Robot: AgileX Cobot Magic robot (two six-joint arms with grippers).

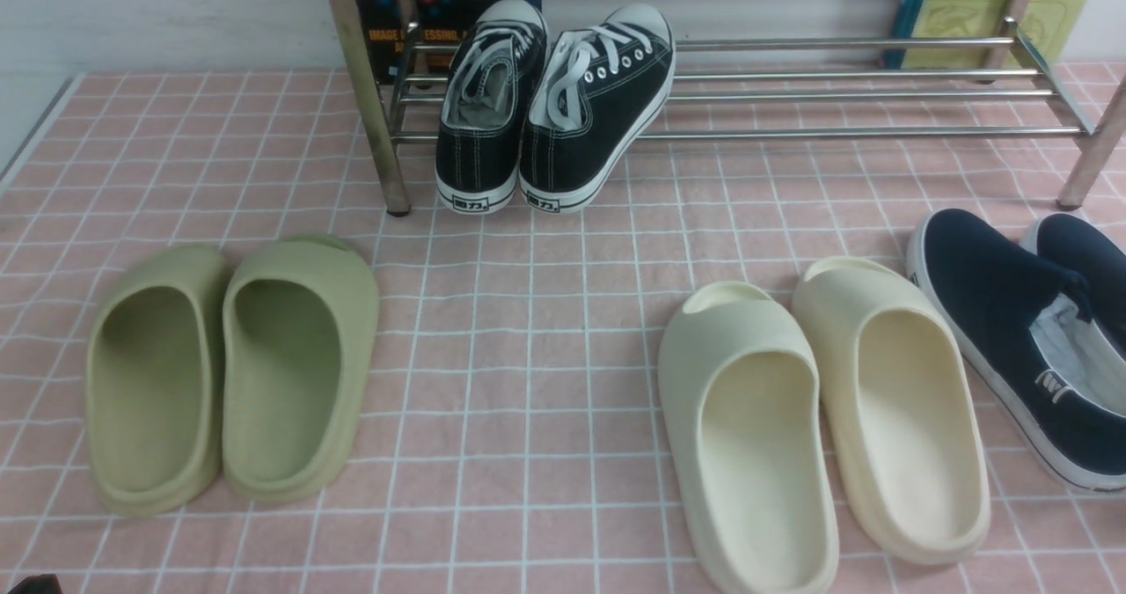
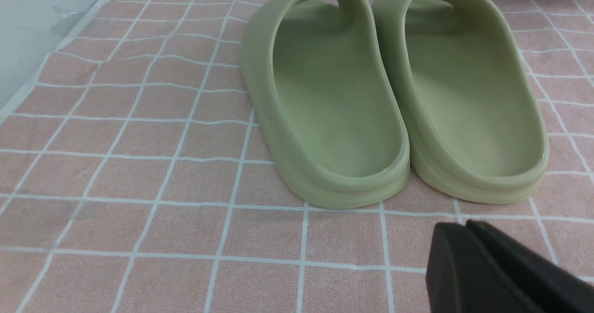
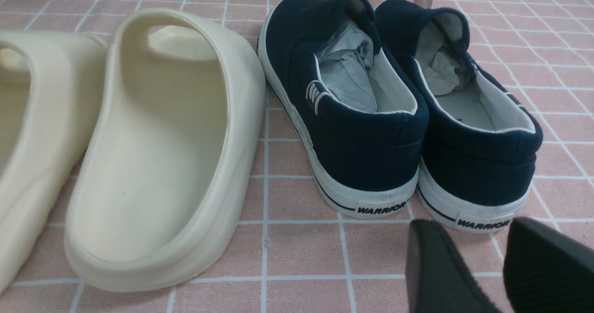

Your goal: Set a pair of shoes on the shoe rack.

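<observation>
Two black sneakers (image 1: 538, 110) partly hide the silver rack (image 1: 836, 132).

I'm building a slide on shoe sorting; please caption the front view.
Black lace-up sneakers at a metal shoe rack, above green clogs, cream clogs and navy slip-ons.

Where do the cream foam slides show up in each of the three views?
Front view: the cream foam slides sit right of centre, low, beside the navy canvas slip-ons.
Left wrist view: not in it.
Right wrist view: at the left side, one cut off by the edge.
Shared landmark: pink cloth with white grid lines.
</observation>
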